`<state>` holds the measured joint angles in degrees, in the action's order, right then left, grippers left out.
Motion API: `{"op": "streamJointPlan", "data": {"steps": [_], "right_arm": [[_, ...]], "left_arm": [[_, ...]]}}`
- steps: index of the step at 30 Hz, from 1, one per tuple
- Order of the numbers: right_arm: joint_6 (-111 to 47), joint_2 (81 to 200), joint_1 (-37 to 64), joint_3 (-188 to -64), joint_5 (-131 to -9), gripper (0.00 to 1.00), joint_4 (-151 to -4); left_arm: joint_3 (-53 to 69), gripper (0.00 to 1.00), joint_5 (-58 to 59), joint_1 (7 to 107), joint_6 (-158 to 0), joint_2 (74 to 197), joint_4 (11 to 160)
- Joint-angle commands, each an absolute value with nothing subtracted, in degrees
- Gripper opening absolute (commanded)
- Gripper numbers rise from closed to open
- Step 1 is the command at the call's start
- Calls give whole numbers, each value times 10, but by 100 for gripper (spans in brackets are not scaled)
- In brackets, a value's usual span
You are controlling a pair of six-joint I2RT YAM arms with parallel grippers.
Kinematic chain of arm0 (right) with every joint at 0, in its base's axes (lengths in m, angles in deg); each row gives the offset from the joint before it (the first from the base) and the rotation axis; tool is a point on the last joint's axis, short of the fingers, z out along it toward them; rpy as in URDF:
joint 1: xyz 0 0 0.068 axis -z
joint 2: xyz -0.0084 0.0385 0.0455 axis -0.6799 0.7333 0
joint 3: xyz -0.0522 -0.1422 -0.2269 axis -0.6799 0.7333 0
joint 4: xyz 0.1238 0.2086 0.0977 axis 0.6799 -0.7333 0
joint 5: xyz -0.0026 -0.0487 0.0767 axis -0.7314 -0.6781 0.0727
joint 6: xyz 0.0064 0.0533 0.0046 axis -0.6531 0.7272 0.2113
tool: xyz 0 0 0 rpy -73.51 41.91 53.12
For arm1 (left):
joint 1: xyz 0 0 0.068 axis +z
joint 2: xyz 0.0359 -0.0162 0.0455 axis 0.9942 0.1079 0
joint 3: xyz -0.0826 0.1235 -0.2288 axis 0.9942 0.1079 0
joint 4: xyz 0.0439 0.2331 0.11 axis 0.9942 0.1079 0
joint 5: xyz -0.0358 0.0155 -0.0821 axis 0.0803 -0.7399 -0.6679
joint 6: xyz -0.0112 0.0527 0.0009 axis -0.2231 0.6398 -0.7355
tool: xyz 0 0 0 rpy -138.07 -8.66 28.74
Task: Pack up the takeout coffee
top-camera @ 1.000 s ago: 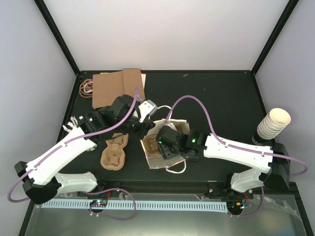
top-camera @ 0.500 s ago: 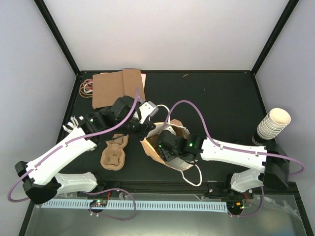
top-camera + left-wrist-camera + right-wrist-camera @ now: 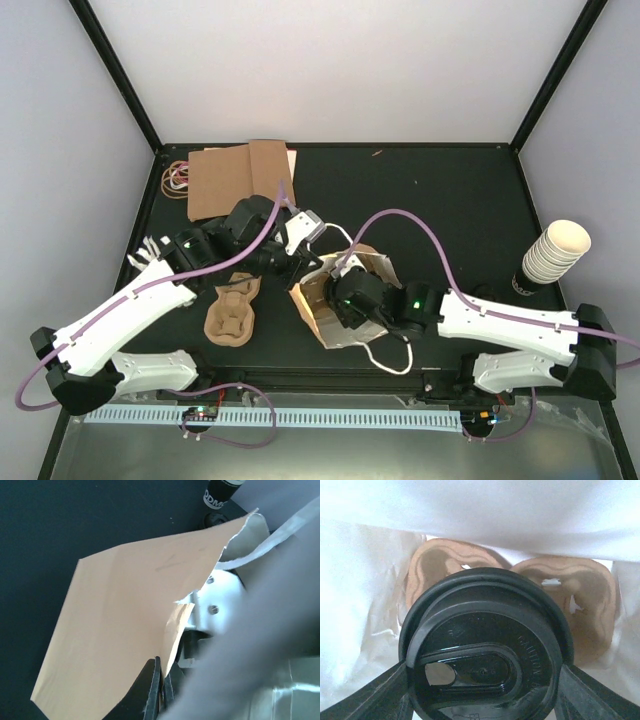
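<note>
We see 1 coffee cup point(image 3: 485, 650): round black lid, sip hole visible, inside bag point(image 3: 360, 605), before pulp tray point(image 3: 585, 610).

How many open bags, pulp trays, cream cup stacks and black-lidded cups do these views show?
Open bag: 1
Pulp trays: 2
Cream cup stack: 1
Black-lidded cup: 1
Total: 5

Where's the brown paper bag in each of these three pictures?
Top external: paper bag, at table centre.
Left wrist: its tan side fills the middle.
Right wrist: its white inner walls surround the lidded cup.
Shared landmark: the dark printed cup, in top and left-wrist views only.
</note>
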<state>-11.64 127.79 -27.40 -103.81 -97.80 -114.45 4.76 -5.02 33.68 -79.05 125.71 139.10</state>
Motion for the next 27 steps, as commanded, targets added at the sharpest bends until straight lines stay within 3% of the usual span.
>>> {"op": "streamJointPlan", "data": {"steps": [1,6,7,8,11,13,14,21,27], "right_arm": [[-129,1310,-281,-1045,-1019,51,-1143],[-111,1315,-321,-1021,-1047,51,-1144],[-107,1312,-328,-1013,-1051,51,-1141],[-102,1306,-334,-1005,-1054,51,-1139],[-97,1289,-342,-985,-1043,52,-1125],[-94,1284,-343,-976,-1038,52,-1121],[-92,1283,-345,-974,-1038,52,-1121],[-88,1270,-368,-955,-1046,52,-1107],[-83,1260,-382,-939,-1058,52,-1083]], "left_arm": [[54,4,-98,328,-784,1255,1373],[61,9,-105,326,-788,1253,1378],[61,19,-107,325,-789,1250,1376],[61,39,-104,326,-793,1246,1375],[48,76,-50,327,-823,1225,1375],[39,95,-21,328,-841,1199,1369],[30,98,-7,331,-851,1186,1369],[26,99,14,430,-885,1171,1396],[86,99,42,455,-858,1195,1347]]}}
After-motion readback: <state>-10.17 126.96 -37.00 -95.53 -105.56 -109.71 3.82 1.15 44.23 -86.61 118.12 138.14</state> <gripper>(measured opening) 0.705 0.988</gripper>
